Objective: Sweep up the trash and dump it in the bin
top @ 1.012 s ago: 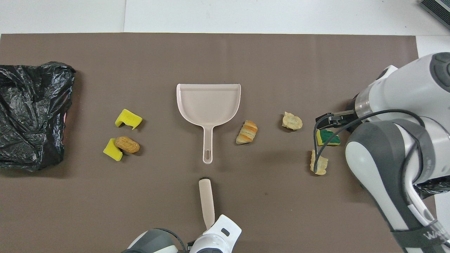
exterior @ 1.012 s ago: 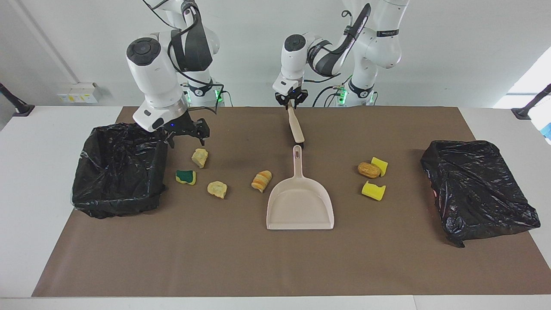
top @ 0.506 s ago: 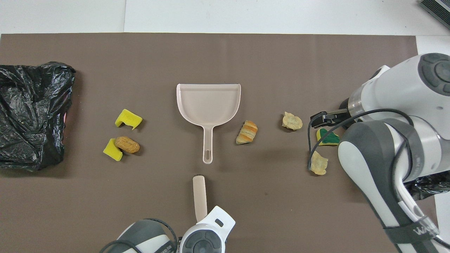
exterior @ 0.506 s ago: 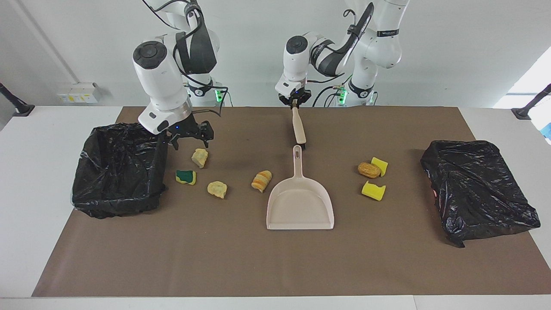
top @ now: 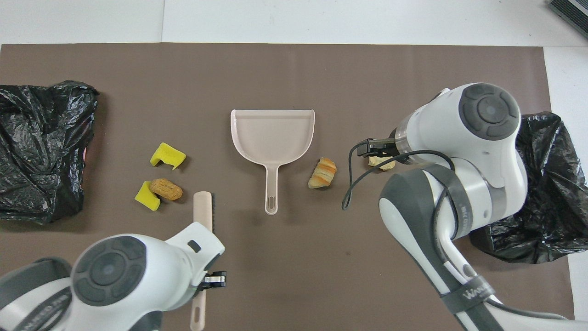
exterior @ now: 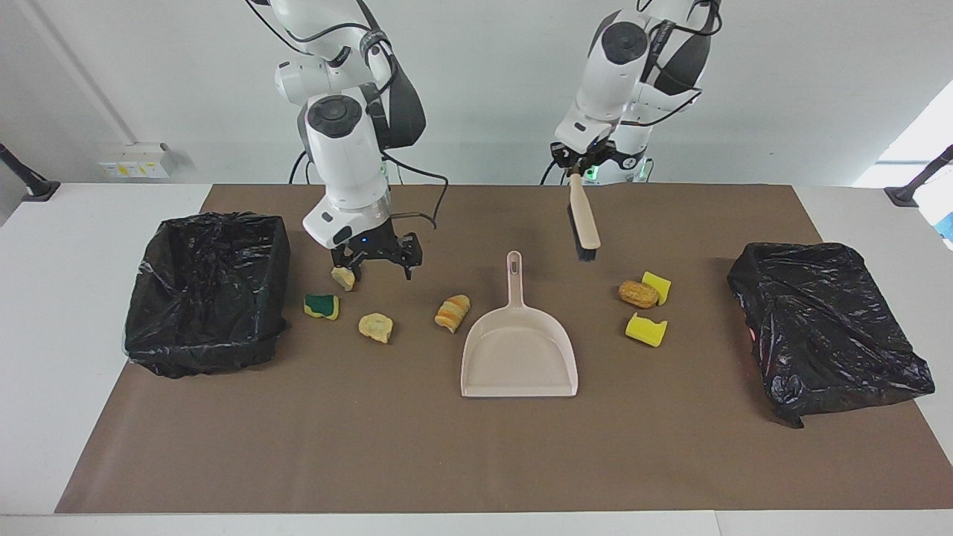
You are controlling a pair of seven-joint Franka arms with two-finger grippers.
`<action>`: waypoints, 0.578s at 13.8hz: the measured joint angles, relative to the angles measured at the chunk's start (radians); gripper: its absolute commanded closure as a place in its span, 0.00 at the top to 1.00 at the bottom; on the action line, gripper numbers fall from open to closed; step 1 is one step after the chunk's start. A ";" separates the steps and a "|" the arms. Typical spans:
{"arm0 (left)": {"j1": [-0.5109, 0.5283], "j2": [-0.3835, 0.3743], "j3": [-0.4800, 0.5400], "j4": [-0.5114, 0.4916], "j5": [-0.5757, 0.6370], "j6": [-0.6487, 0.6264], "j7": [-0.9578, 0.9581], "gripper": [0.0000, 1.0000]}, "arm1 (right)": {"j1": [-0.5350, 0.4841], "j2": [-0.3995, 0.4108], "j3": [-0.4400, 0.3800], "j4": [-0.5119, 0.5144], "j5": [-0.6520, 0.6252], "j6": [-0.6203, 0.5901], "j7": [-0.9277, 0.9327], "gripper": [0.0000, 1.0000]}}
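Beneath the right arm in the overhead view, hidden: green-and-yellow sponge (exterior: 322, 306) and one tan lump (exterior: 343, 278). Right gripper (exterior: 377, 262), jaws spread, above the other lump near the lined bin (exterior: 207, 290). Left gripper (exterior: 576, 165), pinching a brush (exterior: 583, 221) aloft near the dustpan (exterior: 519, 350) handle. Seven trash scraps on the brown mat (exterior: 476, 447), flanking the dustpan mid-table.
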 measured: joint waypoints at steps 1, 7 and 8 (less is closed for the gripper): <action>0.069 -0.001 0.002 0.010 0.027 -0.005 0.063 0.00 | 0.028 0.017 0.000 0.010 0.000 0.018 0.047 1.00; 0.492 0.088 0.010 0.065 0.072 0.076 0.464 0.00 | 0.251 0.204 0.000 0.097 -0.018 0.148 0.371 1.00; 0.509 0.116 0.009 0.083 0.088 0.080 0.471 0.00 | 0.286 0.238 0.000 0.106 -0.042 0.174 0.426 1.00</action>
